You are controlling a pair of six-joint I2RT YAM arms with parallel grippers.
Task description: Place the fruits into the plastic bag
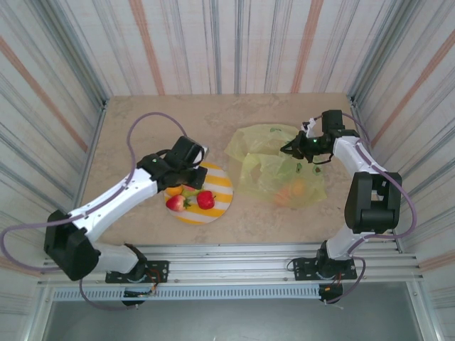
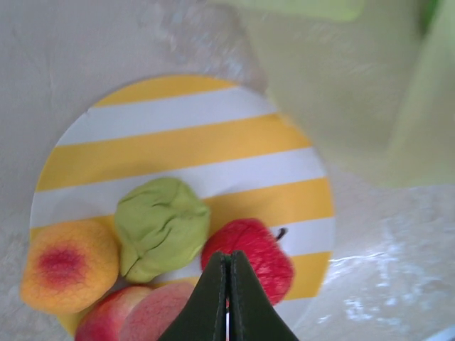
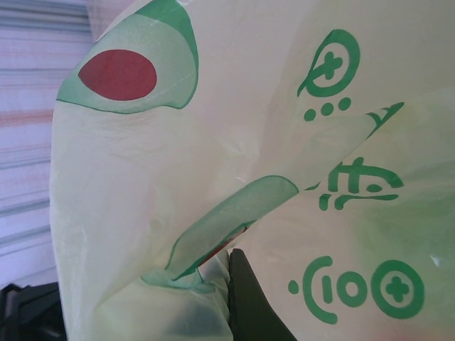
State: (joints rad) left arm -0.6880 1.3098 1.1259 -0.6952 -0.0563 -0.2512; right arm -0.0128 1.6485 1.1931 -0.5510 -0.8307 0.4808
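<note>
Fruits (image 1: 175,203) sit on the striped plate (image 1: 222,183), peach (image 2: 67,266), green fruit (image 2: 162,227) and red apple (image 2: 249,259). The left tool (image 2: 228,263) is over the apple, fingers closed on a pink-red fruit. Just right on the desk (image 1: 142,121) lies the plastic bag (image 1: 263,153), orange fruits (image 1: 296,190) inside, its edge pinched up by the right tool (image 1: 286,150). The left arm is nearer the plate, so the carry likely runs rightward.

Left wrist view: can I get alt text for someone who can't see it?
The left hand, shut on a pink-red fruit, is above a striped plate holding a red apple, a green fruit, a peach and another red fruit. A yellow bag lies at upper right, by the plate's edge.
</note>
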